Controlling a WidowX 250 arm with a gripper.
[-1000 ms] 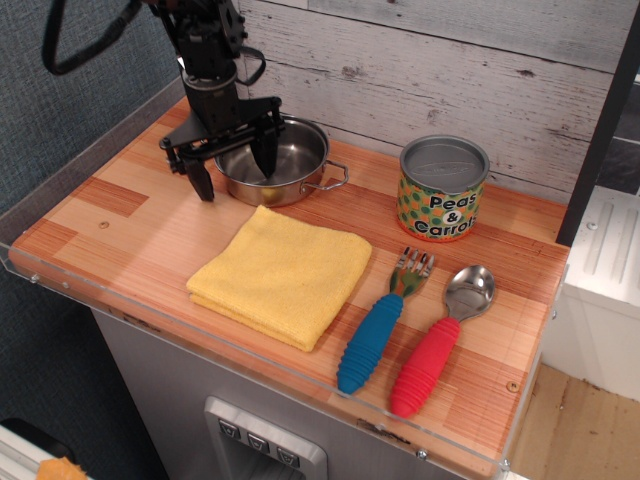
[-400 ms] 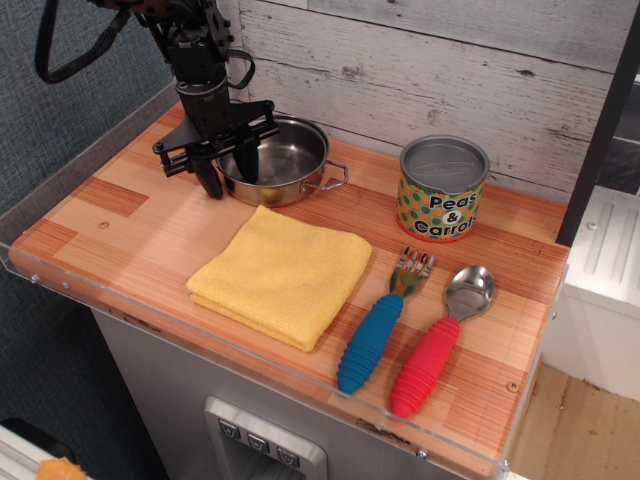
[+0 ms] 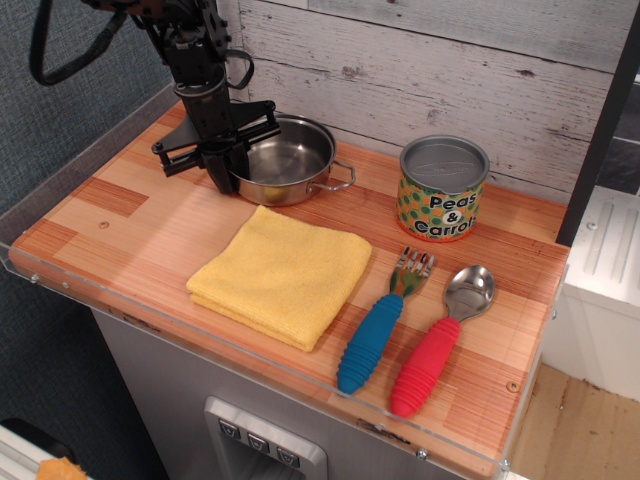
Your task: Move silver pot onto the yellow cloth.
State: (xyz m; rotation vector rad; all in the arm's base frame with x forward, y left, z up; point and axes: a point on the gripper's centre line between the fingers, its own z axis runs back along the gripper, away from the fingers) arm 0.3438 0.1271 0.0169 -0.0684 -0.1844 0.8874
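Pot (image 3: pixel 288 160) at cloth's (image 3: pixel 281 274) 12 o'clock on counter (image 3: pixel 120 215), jaws pinching its left rim; prob light, stiff, slick steel, so grip rim/wall, not thin wire handles.

Illumination is bright, even and diffuse. Shadows are soft and short: a faint one lies under the yellow cloth (image 3: pixel 281 275) on its near edge, another beside the can (image 3: pixel 443 188). Specular glare appears inside the silver pot (image 3: pixel 287 160) and on the spoon (image 3: pixel 442 338) bowl. Focus is sharp throughout; edge distortion is negligible.
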